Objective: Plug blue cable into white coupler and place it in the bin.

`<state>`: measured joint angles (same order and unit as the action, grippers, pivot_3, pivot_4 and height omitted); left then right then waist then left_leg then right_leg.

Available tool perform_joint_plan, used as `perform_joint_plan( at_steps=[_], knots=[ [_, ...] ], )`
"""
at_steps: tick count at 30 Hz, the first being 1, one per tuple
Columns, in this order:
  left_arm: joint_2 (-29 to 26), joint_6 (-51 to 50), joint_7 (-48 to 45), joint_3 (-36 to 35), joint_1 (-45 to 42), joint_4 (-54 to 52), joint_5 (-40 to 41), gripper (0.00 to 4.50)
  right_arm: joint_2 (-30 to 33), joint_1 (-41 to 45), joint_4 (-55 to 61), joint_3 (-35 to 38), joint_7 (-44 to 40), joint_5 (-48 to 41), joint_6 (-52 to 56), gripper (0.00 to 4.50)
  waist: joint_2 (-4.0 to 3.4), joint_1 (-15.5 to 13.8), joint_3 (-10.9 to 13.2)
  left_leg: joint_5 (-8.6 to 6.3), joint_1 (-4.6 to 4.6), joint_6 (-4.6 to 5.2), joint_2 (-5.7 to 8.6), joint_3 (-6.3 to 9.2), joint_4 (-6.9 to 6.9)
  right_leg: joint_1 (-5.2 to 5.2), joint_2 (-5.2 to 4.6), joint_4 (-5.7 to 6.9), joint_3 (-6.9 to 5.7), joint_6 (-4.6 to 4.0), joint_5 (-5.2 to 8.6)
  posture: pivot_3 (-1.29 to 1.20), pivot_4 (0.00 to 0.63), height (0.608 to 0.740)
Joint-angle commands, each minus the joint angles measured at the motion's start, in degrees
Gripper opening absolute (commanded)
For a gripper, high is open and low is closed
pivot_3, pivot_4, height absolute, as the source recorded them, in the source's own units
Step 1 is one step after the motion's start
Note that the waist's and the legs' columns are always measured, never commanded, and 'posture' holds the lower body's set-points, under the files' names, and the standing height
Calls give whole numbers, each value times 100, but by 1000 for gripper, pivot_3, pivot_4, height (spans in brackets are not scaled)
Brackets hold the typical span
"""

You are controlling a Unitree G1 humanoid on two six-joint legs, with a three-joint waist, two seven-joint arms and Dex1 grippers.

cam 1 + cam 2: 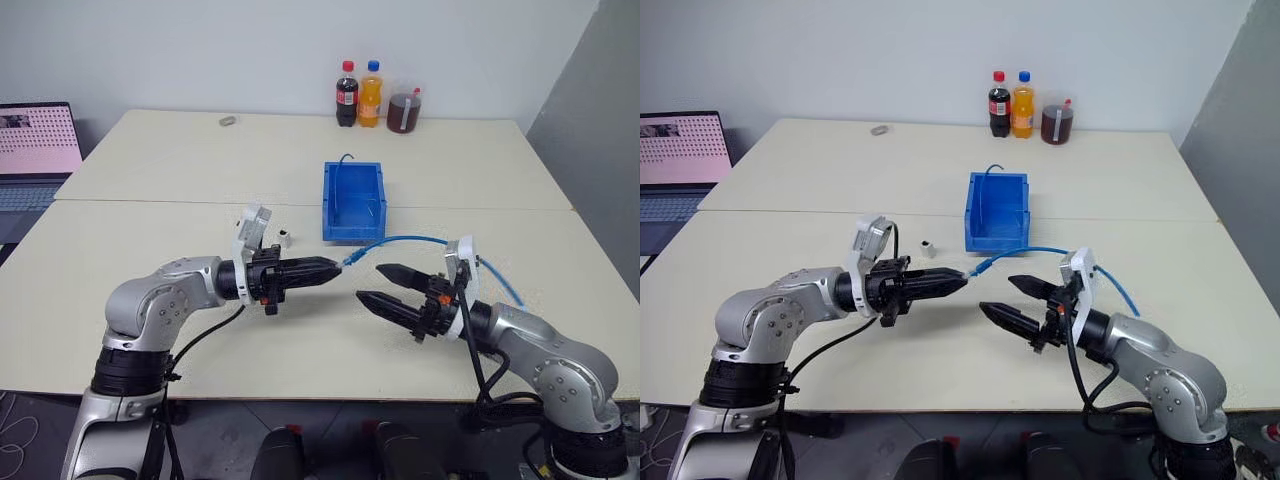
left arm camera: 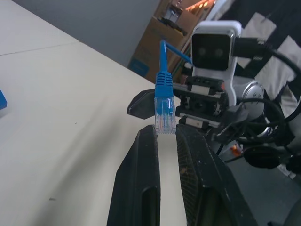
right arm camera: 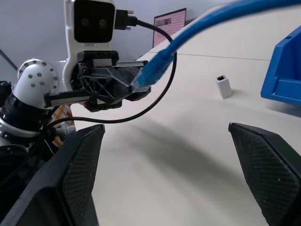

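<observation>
- Pale tabletops (image 1: 150, 330) pushed together fill the scene, with a laptop (image 1: 38, 150) at the far left edge and two drink bottles (image 1: 372, 97) and a jug of dark drink at the back.
- Leftmost of the task's things, the left gripper (image 1: 330, 268) is clenched on the clear plug (image 2: 164, 115) of the blue cable (image 1: 420, 240), held off the table and pointing level toward the other arm.
- Just behind that arm the white coupler (image 1: 285, 239) stands alone on the table, near the bin's front left corner, touched by nothing.
- It looks very light and hard, so a nudge would likely tip it; a pinch across its flat sides, leaving the dark opening free, seems the best hold.
- The bin (image 1: 354, 203) sits mid-table, with a thin blue cord showing over its back rim.
- The cable arcs limply rightward; being soft, only the stiff plug gives control, and a grip close behind it suits insertion.
- The right gripper (image 1: 382, 284) hangs with its jaws spread wide, holding nothing, facing the plug.
</observation>
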<state>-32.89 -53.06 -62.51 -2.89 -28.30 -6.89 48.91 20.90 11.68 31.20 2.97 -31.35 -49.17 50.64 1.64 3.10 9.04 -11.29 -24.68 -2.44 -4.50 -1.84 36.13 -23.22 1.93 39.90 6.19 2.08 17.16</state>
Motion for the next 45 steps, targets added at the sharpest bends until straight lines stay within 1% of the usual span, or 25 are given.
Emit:
perform_joint_plan(
  at_steps=[1,8,13,16,18,20,27,33,34,38,40,44,45],
  knots=[
    [20,-104,110,-145,-120,-217,228,244,-262,468,-262,175,35,-327,-182,4500,-2,5,1,0,-1,0,0,2,0,0,0,1,-3,0,0,0,150,740],
    [-54,-152,136,-134,-74,-287,257,244,-456,884,-643,153,9,-516,-202,4500,-4,14,2,0,-8,0,-1,16,-2,0,0,1,-21,-11,6,0,150,740],
    [-86,-151,156,-131,-56,-318,283,244,-489,1030,-870,106,-91,-598,-180,4500,-4,14,2,0,-9,0,-1,21,-3,0,0,1,-27,-12,7,0,150,740],
    [-87,-171,171,-157,-59,-312,314,244,-482,1074,-954,74,-171,-645,-146,3959,-5,14,3,0,-10,0,-1,21,-3,0,0,1,-27,-14,7,0,150,740],
    [-97,-174,169,-168,-58,-300,325,244,-476,1094,-989,57,-222,-677,-115,3486,-5,14,3,0,-10,0,-1,21,-4,0,0,1,-27,-14,8,0,150,740],
    [-125,-176,150,-156,-36,-305,319,244,-470,1099,-1001,44,-263,-712,-95,3170,-5,14,3,0,-10,0,-1,22,-4,0,0,1,-28,-14,8,0,150,740],
    [-250,-10,13,-53,51,-222,133,244,-411,1135,-1010,-31,-363,-754,-55,1625,-6,15,3,0,-10,0,-1,23,-5,0,0,1,-30,-16,9,0,150,740],
    [-249,339,-82,53,80,-160,-155,244,-369,1162,-1028,-41,-414,-777,-22,156,-6,14,4,0,-10,0,-1,23,-5,0,0,1,-31,-17,10,0,150,740],
    [-237,387,-83,70,82,-150,-204,244,-363,1167,-1030,-39,-425,-787,-14,81,-6,13,4,0,-10,0,-1,24,-5,0,0,1,-31,-18,10,0,150,740],
    [-241,495,-100,176,99,-98,-374,244,-354,1181,-1031,-32,-432,-811,3,37,-6,13,4,0,-10,0,-1,24,-5,0,0,1,-31,-19,10,0,150,740],
    [-250,592,-102,218,106,-68,-478,946,-355,1189,-1031,-22,-423,-799,-9,35,-7,13,4,0,-10,0,-1,24,-6,0,0,1,-31,-19,10,0,150,740],
    [-469,1087,-323,406,312,-93,-934,1754,-359,1195,-1079,10,-394,-720,-78,20,-8,18,5,0,-10,0,-1,24,-6,-1,0,1,-31,-19,11,0,150,740],
    [-527,1208,-366,437,369,-103,-1041,2046,-354,1194,-1093,18,-390,-701,-92,19,-8,21,5,0,-10,0,-2,24,-7,-1,0,1,-32,-20,11,0,150,740]
  ],
)
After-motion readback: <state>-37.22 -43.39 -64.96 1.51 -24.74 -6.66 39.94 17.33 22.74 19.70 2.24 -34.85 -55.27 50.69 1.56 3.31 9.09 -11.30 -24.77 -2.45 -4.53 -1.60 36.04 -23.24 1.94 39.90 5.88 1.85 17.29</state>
